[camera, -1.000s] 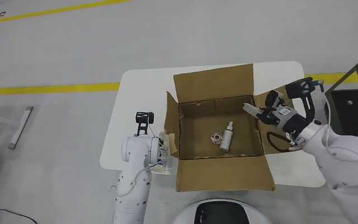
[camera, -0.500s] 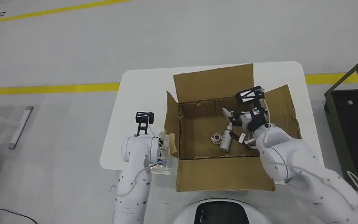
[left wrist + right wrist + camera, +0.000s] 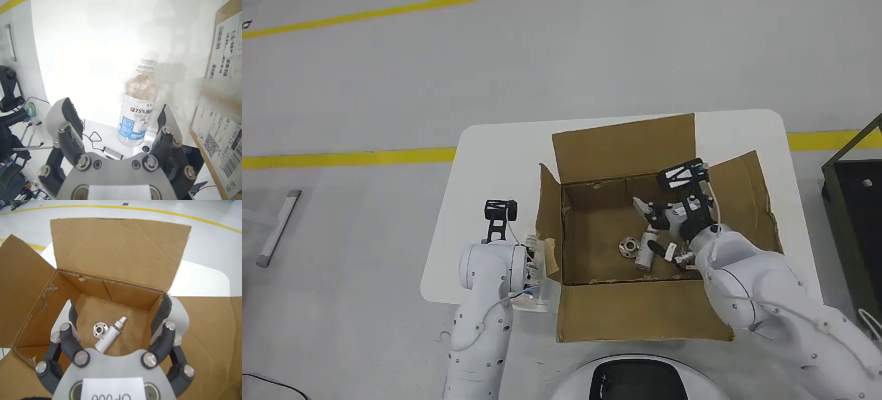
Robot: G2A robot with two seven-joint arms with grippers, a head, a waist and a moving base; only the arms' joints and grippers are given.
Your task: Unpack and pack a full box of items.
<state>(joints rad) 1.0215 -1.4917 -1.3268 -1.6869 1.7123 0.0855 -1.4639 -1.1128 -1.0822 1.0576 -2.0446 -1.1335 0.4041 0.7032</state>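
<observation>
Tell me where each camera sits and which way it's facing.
Top: above the arms, looking down on table, open box, left arm, right arm.
Left wrist: beside the box, facing a clear bottle lying on the table; left jaws open.
Right wrist: above the box, looking in at sprayer and flange; right jaws open.
Shared: top and right wrist both show sprayer and flange.

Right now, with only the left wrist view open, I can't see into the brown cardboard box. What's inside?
Observer: On the floor of the brown cardboard box lie a small white spray bottle and a round silver metal flange, side by side.
Operator: And the right claw?
Observer: The right claw hangs open over the box, above the spray bottle.
</observation>
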